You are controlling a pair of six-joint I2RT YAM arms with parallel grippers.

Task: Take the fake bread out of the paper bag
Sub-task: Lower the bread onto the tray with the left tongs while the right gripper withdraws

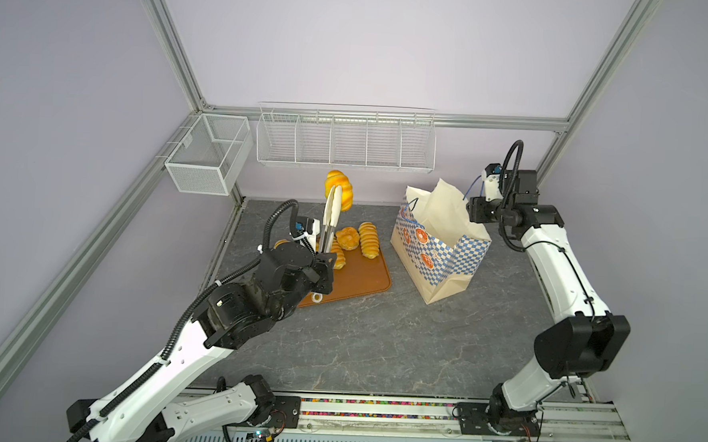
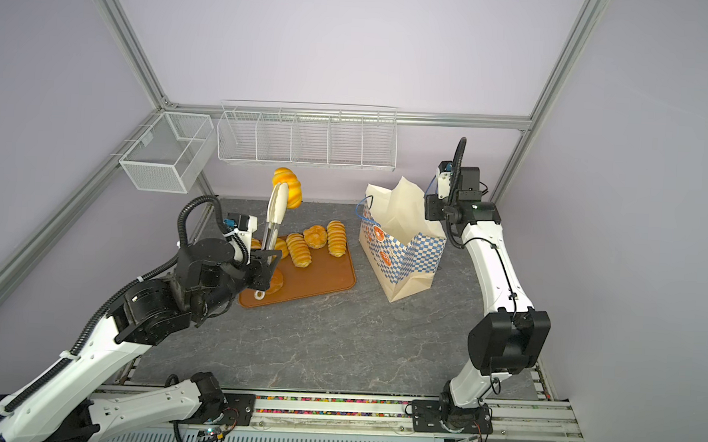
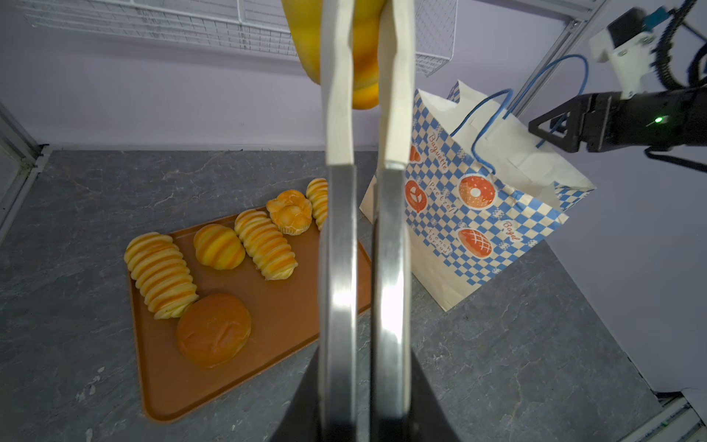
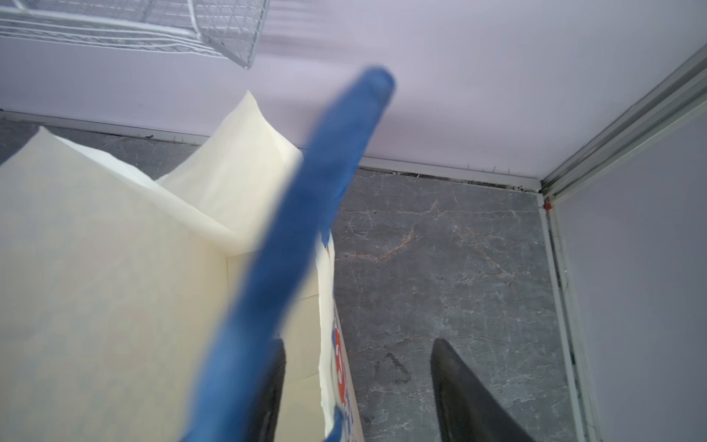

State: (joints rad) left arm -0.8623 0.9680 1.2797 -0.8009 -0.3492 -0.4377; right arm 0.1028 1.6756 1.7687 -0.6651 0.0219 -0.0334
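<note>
The left end effector is clenched on a pair of tongs. The tongs pinch one yellow bread roll and hold it high in the air, over the back end of the brown tray. Six more breads lie on the tray, which sits by the left edge of the desk. The paper bag stands near the back right corner of the desk with its mouth open. I see no bread inside it.

The right end effector is open, with the bag's blue cord handle just beside one finger.

The job now looks like putting the roll down. Bring it down slowly onto a bare part of the tray, near the front, so it does not bump the other breads. Squeeze the tongs tight until the roll touches the tray, then let go, or it may drop and roll away.
</note>
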